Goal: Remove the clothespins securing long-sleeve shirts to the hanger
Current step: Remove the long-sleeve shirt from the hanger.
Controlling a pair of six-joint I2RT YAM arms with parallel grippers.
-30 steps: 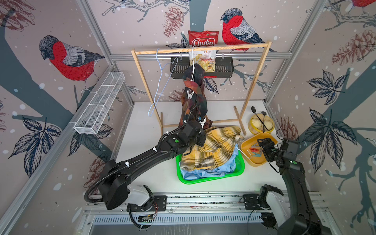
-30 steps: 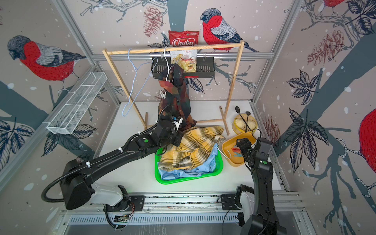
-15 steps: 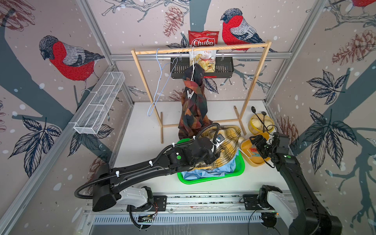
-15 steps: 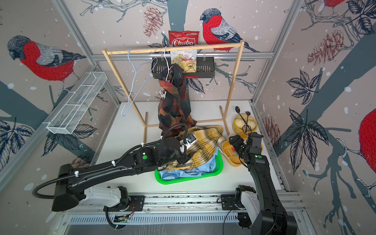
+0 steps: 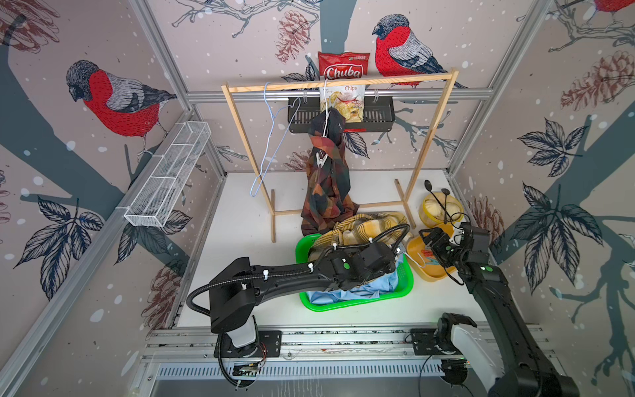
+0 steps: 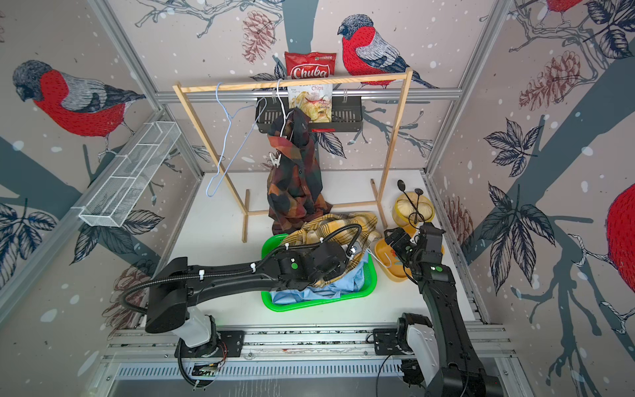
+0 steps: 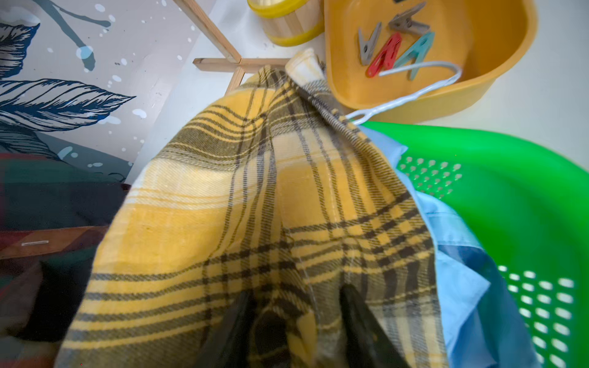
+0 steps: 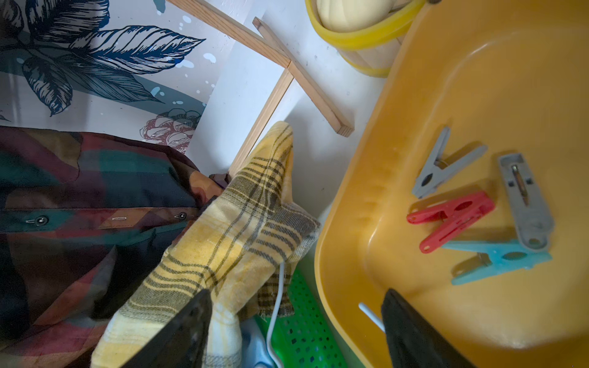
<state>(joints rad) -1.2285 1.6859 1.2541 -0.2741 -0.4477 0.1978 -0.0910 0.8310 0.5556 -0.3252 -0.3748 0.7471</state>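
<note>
Left wrist: plaid shirt [image 7: 255,207] between the closing fingers [image 7: 229,334], not yet pinched.

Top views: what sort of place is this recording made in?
Probably a staged robot test cell, not a home: bird-print panels in an aluminium frame, two arms on a front rail, and a small wooden rack with a checked shirt.

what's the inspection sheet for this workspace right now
surface: white table, wooden rack on it
job's things: one clothespin on the hanging check shirt; four clothespins in the yellow tub; plaid shirt and blue shirt in the green basket
clutter: chips bag, empty hanger, cup of spoons
grippers: left gripper jaws part open, closing on the plaid shirt; right gripper jaws open, empty, by the tub
cables: black hose loops over the plaid shirt
surroundings: bird wallpaper, wire wall basket
</note>
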